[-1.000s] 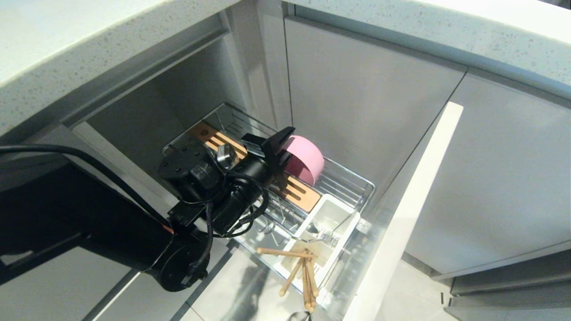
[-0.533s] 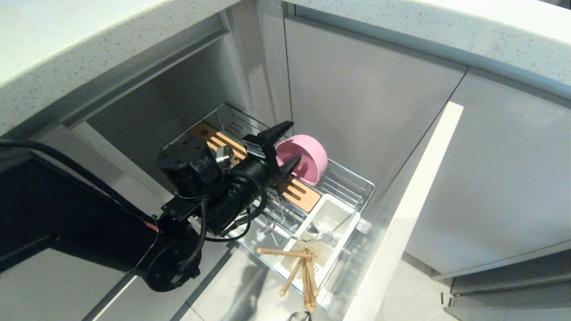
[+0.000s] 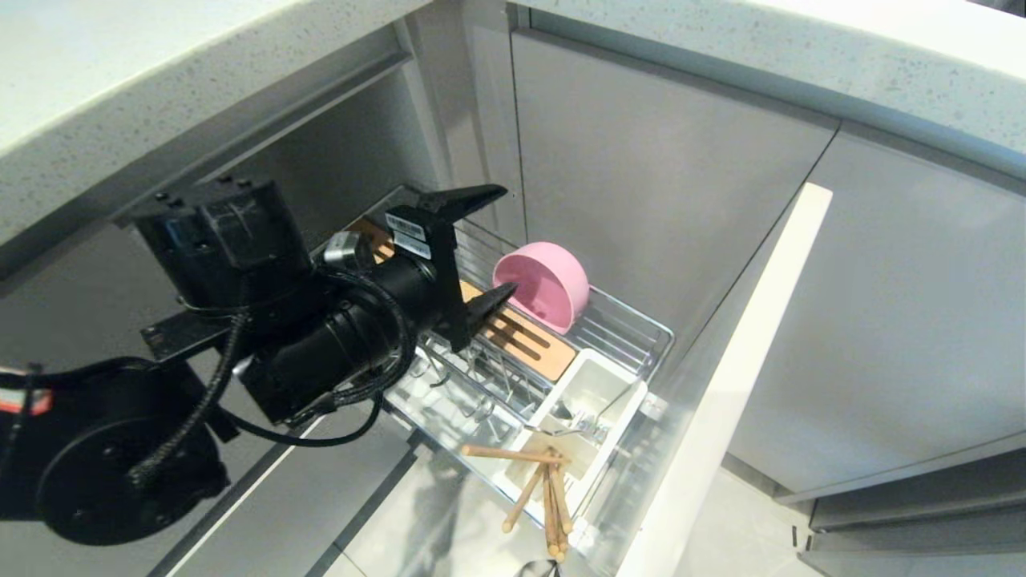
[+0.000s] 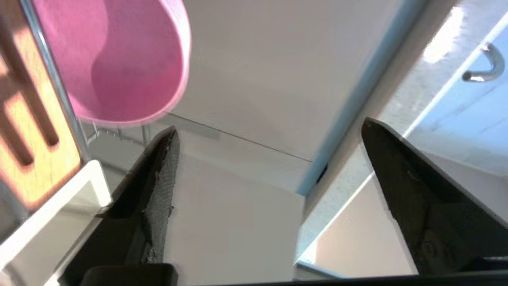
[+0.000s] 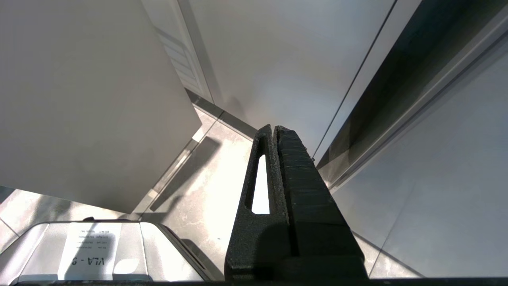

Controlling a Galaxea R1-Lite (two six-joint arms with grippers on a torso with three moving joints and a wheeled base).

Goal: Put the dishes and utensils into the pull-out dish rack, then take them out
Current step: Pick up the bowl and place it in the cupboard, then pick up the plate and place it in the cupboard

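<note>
Holding pink bowl (image 3: 543, 286), chopsticks (image 3: 539, 489) — rack (image 3: 633, 320).

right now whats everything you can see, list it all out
pink bowl: 1, pink, tipped on its side in the wire rack, just beyond the wood strip
pull-out dish rack: 1, chrome wire, drawn out of the cabinet
wood strip: 1, light wood, slotted, lying along the rack
utensil box: 1, white, at the rack's front end
chopsticks: several, light wood, standing out of the utensil box
metal utensil: 1, silver, inside the utensil box
front panel: 1, pale, at the rack's front
countertop: 1, speckled white, above the cabinets
left pincer: 1, black, open, empty, over the wood strip beside the bowl
right pincer: 1, black, shut, parked away from the rack
</note>
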